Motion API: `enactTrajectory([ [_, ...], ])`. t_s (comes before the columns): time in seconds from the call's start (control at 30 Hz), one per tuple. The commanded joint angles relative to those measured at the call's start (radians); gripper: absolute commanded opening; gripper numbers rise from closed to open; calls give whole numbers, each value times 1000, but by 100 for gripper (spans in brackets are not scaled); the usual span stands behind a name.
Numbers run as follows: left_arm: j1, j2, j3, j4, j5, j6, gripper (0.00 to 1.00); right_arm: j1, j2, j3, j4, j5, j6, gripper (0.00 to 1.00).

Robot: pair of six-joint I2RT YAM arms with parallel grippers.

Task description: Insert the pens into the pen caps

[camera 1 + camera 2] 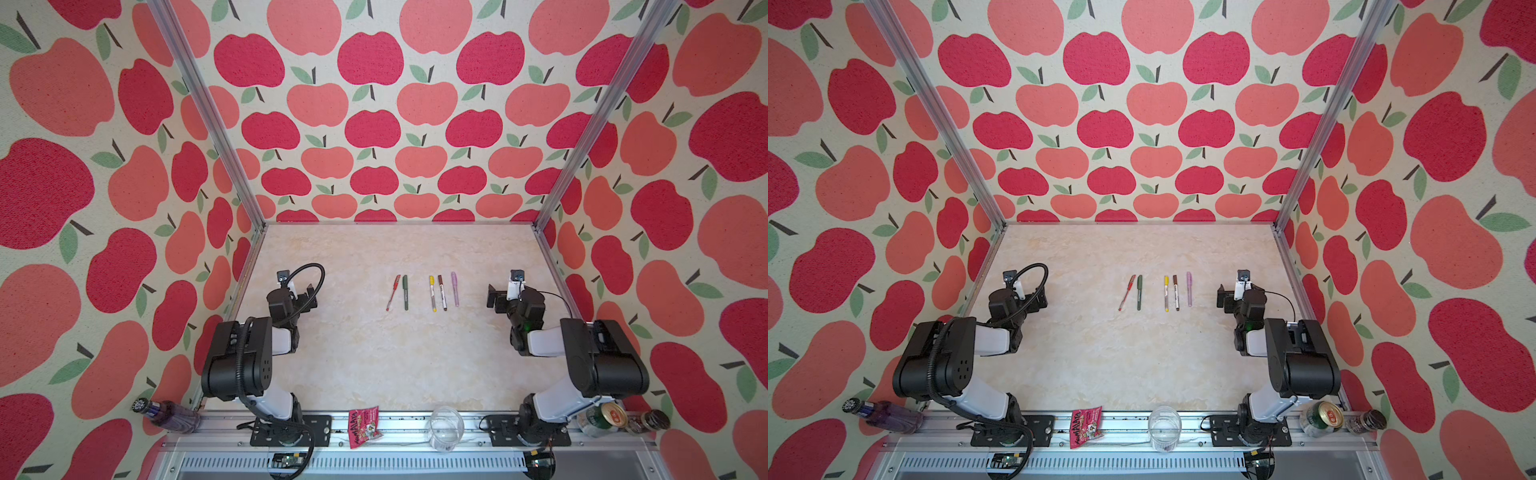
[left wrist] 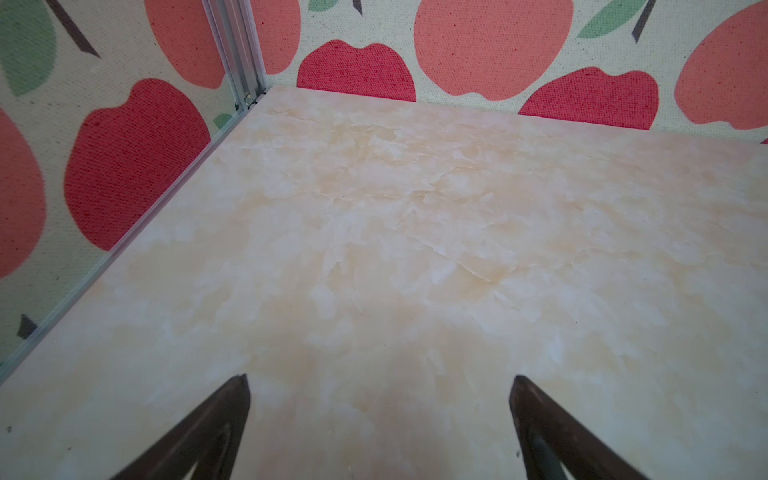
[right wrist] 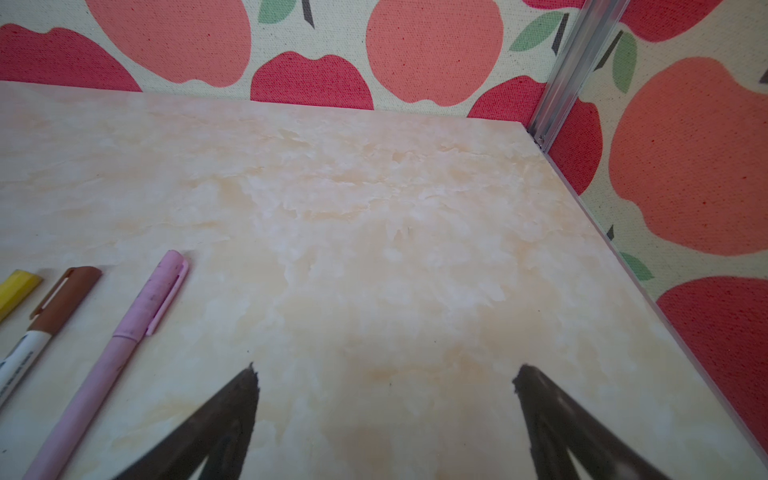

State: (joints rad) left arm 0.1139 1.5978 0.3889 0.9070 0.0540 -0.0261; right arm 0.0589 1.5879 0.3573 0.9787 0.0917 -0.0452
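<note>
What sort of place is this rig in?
Probably a robot lab test cell: aluminium frame posts with apple-print fabric walls, left arm and right arm bolted to a front rail, pens lined up on a marble-look tabletop.

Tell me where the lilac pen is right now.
In both top views the lilac pen lies flat as the rightmost pen, just right of the brown-capped pen, with the right gripper further right.

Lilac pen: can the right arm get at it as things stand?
Probably yes: the lilac pen is the row's nearest to the right gripper, whose jaws stand open, and nothing lies between them.
</note>
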Motion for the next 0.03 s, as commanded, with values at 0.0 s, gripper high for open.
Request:
enactTrajectory([
  [0.0,-2,5,-1,27,16,20,99,7,0,9,9,-1,-18,99],
])
